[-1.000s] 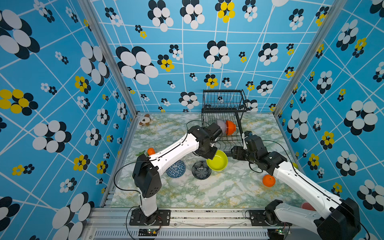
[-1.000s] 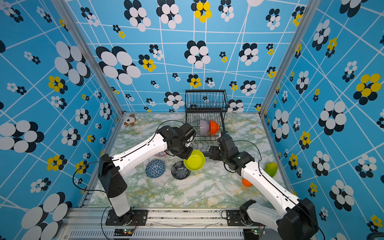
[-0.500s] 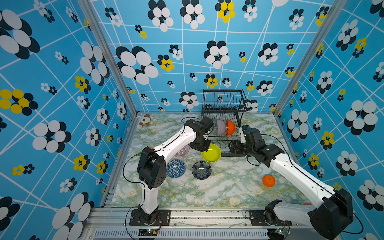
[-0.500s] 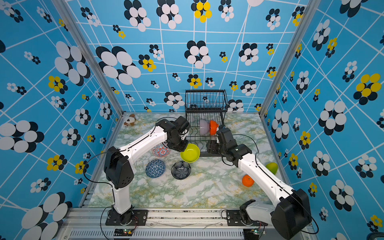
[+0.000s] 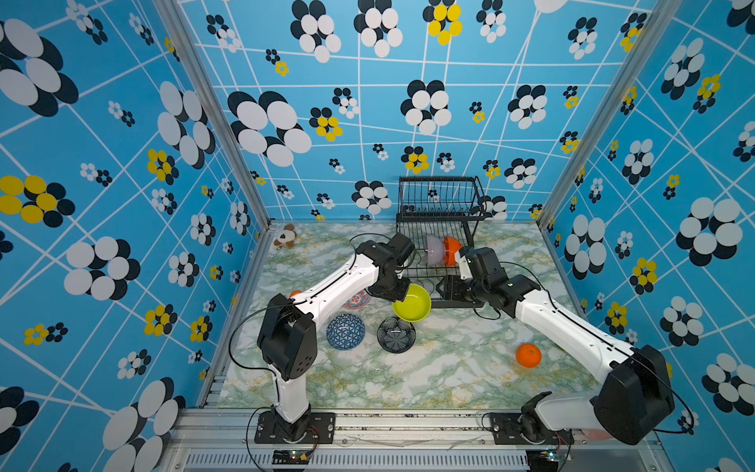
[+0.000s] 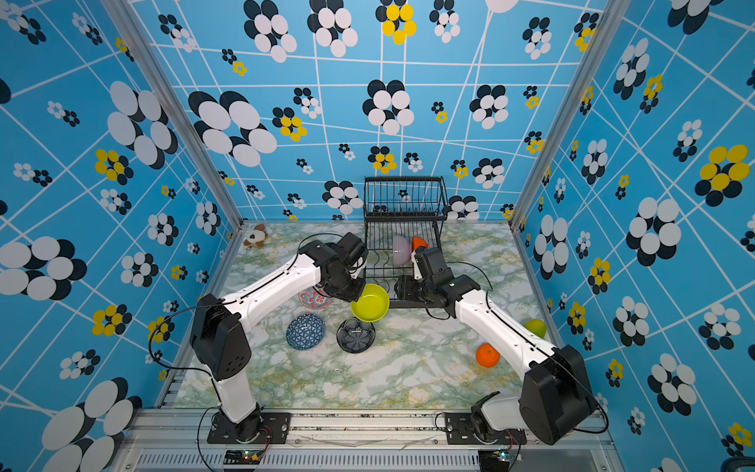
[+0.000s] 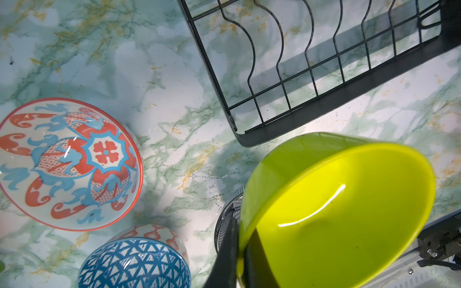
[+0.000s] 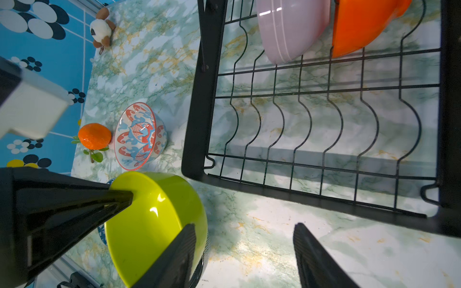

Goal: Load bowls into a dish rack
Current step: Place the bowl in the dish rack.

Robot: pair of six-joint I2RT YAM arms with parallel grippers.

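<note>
My left gripper (image 5: 399,287) (image 7: 240,239) is shut on the rim of the lime-green bowl (image 5: 412,303) (image 6: 369,303) (image 7: 349,212). It holds the bowl tilted above the table, just in front of the dish rack (image 5: 441,204) (image 8: 199,124). My right gripper (image 5: 442,288) (image 8: 244,227) is open beside the bowl (image 8: 149,224) with nothing between its fingers. A lilac bowl (image 5: 434,249) and an orange bowl (image 5: 452,246) stand on edge in the rack's lower tray. On the table lie the red-blue floral bowl (image 5: 357,301) (image 7: 69,162), the blue geometric bowl (image 5: 345,331) and the black bowl (image 5: 396,336).
An orange fruit (image 5: 528,354) lies on the table at the right. Another orange fruit (image 8: 94,136) sits by the left wall. A green fruit (image 6: 535,327) shows behind my right arm. A small plush toy (image 5: 284,237) lies in the far left corner.
My left gripper has carried the lime-green bowl slightly down and back toward the rack's front. My right arm has swung in front of the rack and its jaws have narrowed a little.
</note>
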